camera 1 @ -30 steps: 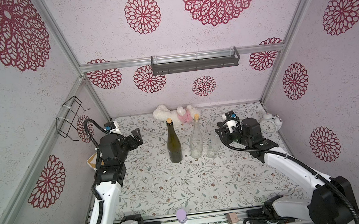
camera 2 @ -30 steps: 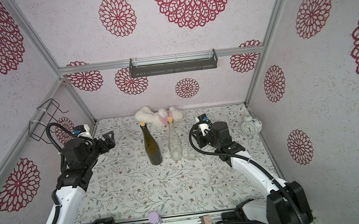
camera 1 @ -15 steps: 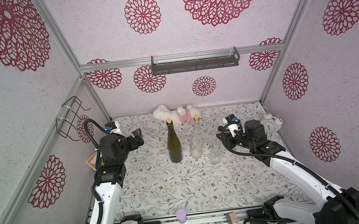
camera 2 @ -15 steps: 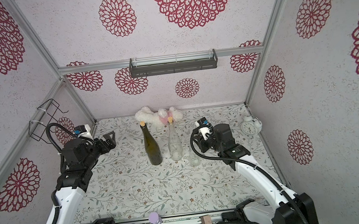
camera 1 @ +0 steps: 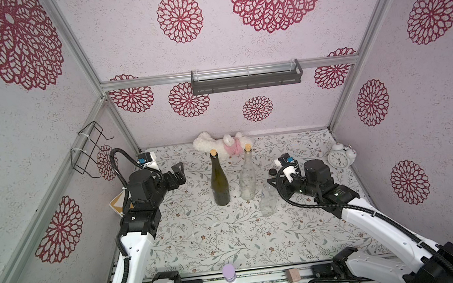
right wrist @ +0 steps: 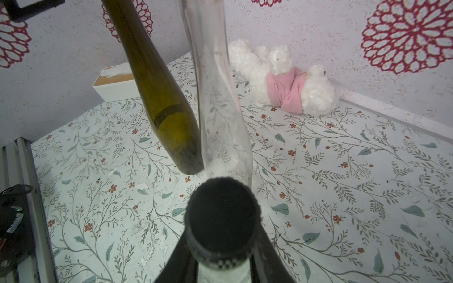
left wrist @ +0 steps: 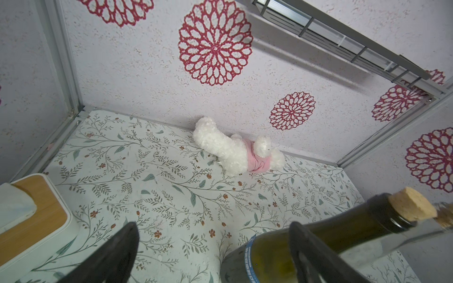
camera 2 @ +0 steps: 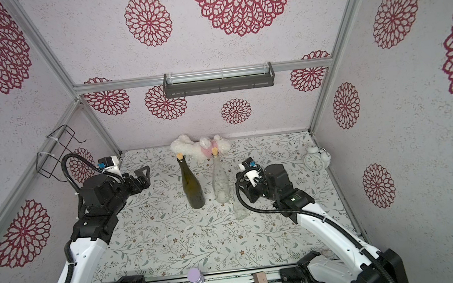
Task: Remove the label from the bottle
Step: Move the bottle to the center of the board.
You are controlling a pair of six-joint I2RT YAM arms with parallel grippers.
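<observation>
- The right gripper (right wrist: 221, 245) is clamped on the neck of the small clear bottle (camera 1: 267, 203), just under its black cap (right wrist: 221, 213). The body hangs tilted over the table (camera 1: 202, 246), just right of the two tall bottles. I cannot tell whether its base touches the table. With a neck-only hold, a tug on the label could swing or slip it.
- No label shows clearly on this bottle, so a pinch at the wrong spot would likely just dent its wall.
- The left gripper (left wrist: 213, 227), with jaws wide apart and empty, hovers left of the green bottle (camera 1: 220, 186).
- To reach across, it must pass that bottle and the clear glass bottle (camera 1: 247, 180) close beside it. A brush could topple one into the other.
- The green bottle carries a blue-edged label (left wrist: 250, 259), which might draw the grab to the wrong bottle.
- The plush toy (camera 1: 220, 145) and the alarm clock (camera 1: 339, 160) sit well apart at the back and pose little hazard.
</observation>
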